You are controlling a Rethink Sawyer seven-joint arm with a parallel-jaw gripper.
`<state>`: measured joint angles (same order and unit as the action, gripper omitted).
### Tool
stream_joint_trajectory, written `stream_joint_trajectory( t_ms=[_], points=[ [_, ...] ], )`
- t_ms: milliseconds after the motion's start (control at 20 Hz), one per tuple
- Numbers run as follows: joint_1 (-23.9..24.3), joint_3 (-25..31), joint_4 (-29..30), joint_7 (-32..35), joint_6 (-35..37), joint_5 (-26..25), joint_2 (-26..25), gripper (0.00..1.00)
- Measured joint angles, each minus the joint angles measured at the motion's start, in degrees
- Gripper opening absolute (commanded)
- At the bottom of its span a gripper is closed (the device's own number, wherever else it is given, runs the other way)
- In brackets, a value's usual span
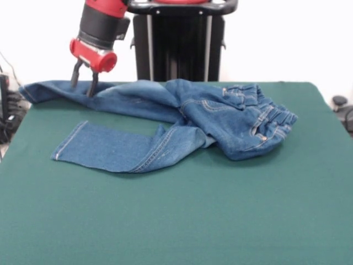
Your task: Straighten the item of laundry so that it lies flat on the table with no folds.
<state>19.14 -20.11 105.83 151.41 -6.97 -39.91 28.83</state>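
One big green table (182,221) takes up most of the shot, and most of it is bare, so there's loads of room to spread things out. The jeans (220,118) sit toward the far half of it, definitely not flat yet: the waistband end is bunched up in a heap on the right side of the view, with the seat folded over itself, which I'd guess is why the legs splay off at odd angles. One leg runs along the far edge out to the left, the other lies nearer the camera and looks fairly smooth already. The gripper (84,84) comes down from above right over that far leg, its two dark fingers spread a bit with the tips still in the air above the denim, nothing clamped that I can make out. My guess is it's set there to pinch the leg and pull it straight.
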Motion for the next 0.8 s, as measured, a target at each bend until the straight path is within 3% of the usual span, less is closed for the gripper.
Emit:
stream_joint_trajectory(
  t_ms=[400, 800],
  points=[
    [9.65, 13.8, 0.02, 0.0, 8.0, -0.06, 6.51, 1.0],
    [10.58, 18.3, -0.49, 0.0, 11.77, -0.09, 8.45, 1.0]
  ],
)
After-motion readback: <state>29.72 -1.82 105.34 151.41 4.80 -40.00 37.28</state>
